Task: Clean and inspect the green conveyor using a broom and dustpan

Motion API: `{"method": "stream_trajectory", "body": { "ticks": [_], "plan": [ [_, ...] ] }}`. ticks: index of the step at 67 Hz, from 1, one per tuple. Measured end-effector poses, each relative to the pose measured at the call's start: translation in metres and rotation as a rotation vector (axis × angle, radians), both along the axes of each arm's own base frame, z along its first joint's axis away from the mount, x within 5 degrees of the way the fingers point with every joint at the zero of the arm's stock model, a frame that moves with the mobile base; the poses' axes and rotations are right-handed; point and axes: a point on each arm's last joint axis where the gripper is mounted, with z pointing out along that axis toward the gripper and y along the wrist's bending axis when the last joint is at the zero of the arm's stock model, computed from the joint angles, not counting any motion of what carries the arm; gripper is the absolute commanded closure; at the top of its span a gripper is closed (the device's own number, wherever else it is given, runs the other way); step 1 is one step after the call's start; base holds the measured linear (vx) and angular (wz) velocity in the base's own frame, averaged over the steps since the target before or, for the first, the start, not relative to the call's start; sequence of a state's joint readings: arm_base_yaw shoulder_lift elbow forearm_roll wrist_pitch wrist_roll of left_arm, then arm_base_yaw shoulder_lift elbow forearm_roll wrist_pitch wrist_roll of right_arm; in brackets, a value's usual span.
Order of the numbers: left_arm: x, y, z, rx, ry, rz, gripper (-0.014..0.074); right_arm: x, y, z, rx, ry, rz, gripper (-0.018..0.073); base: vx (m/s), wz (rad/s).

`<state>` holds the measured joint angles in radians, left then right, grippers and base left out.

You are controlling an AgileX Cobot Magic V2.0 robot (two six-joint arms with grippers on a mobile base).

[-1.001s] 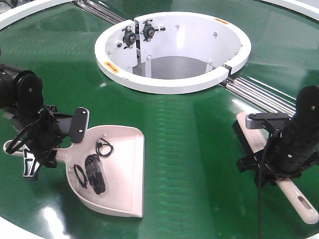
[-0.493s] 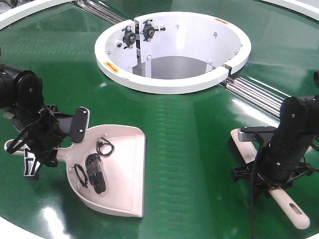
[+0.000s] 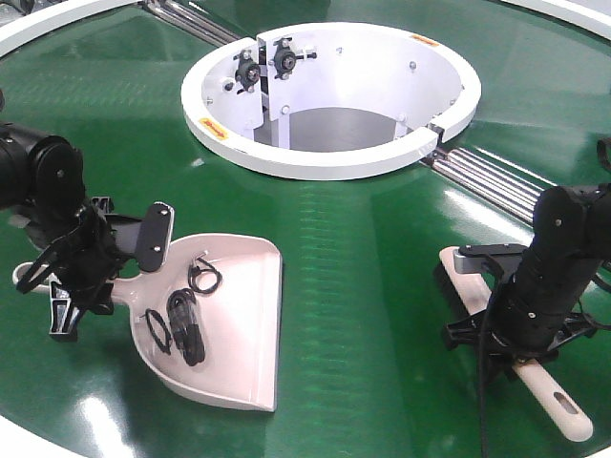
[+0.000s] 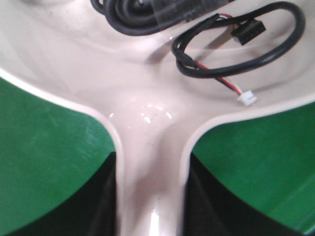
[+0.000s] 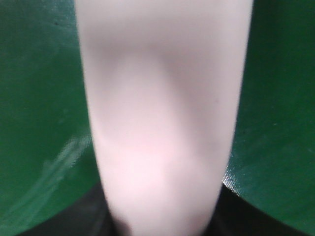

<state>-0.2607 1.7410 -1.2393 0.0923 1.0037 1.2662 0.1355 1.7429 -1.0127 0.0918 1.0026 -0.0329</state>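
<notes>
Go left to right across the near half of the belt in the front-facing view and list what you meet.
left gripper → dustpan → bare stretch of green conveyor → broom. The right gripper overlaps the broom, so it has no place of its own in the order.

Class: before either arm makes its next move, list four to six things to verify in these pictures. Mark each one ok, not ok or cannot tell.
1. Left pincer closed on the dustpan handle: ok, dark fingers hug both sides.
2. Right pincer closed on the broom handle: ok, though that view is blurred.
3. Cables sit inside the dustpan: ok.
4. Dustpan mouth faces the broom side: ok.
5. Dustpan front edge flat on the green conveyor: cannot tell.
6. Arms well apart: ok.
</notes>
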Motion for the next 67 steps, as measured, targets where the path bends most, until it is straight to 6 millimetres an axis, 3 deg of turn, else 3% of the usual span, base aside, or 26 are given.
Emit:
{"method": "stream_trajectory", "body": {
  "ticks": [15,28,45,53,67],
  "plan": [
    [0.002,0.001,0.000,0.010,-0.019,-0.008,0.0427,0.000,0.000,0.000,0.000,0.000,0.000,0.0235,0.00,0.00],
    [0.002,0.000,0.000,0.013,-0.020,-0.007,0.0232,0.000,0.000,0.000,0.000,-0.001,0.000,0.0111,0.00,0.00],
    [0.000,-0.002,0.001,-0.017,-0.002,0.021,0.0006,0.000,0.000,0.006,0.004,-0.033,-0.004,0.0075,0.00,0.00],
    [-0.004,-0.003,0.006,-0.037,0.001,0.033,-0.0032,-0.001,0.000,0.017,0.010,-0.080,-0.008,0.0075,0.00,0.00],
    [-0.016,-0.002,0.023,-0.062,0.016,0.047,-0.0024,-0.008,-0.001,0.048,0.026,-0.206,-0.012,0.0075,0.00,0.00]
  ]
}}
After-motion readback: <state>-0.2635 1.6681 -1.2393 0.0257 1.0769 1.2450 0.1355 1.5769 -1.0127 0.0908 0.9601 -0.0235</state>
